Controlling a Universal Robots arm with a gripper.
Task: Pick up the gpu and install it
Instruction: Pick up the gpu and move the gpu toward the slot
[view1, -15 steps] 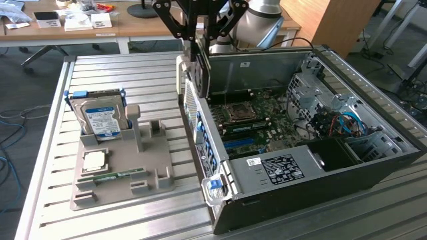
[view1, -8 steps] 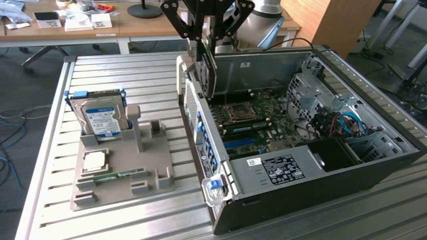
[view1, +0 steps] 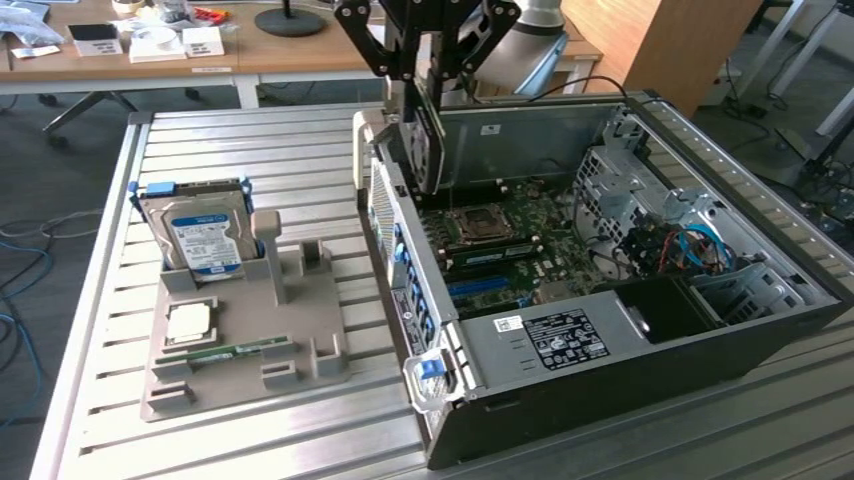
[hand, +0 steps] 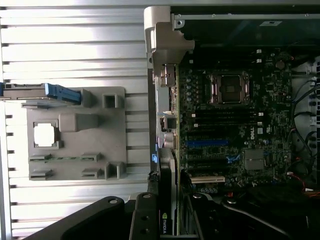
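gripper (view1: 430, 72): black metal fingers clamped on the gpu | gpu (view1: 427, 140): thin card held upright on edge over the open black computer case (view1: 641, 380), by its rear wall; edge sticker reads NVIDIA | surface (view1: 267, 140): ribbed aluminium | hard drive (view1: 207, 240): blue-white label, print unreadable, standing in grey plastic holder (view1: 227, 375)

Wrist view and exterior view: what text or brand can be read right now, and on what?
"NVIDIA": on the edge of the gpu.
Hard drive label: print too small to read.
Black sticker on the computer case: too small to read.
Motherboard markings: "DELL"; the rest blurred, unreadable.
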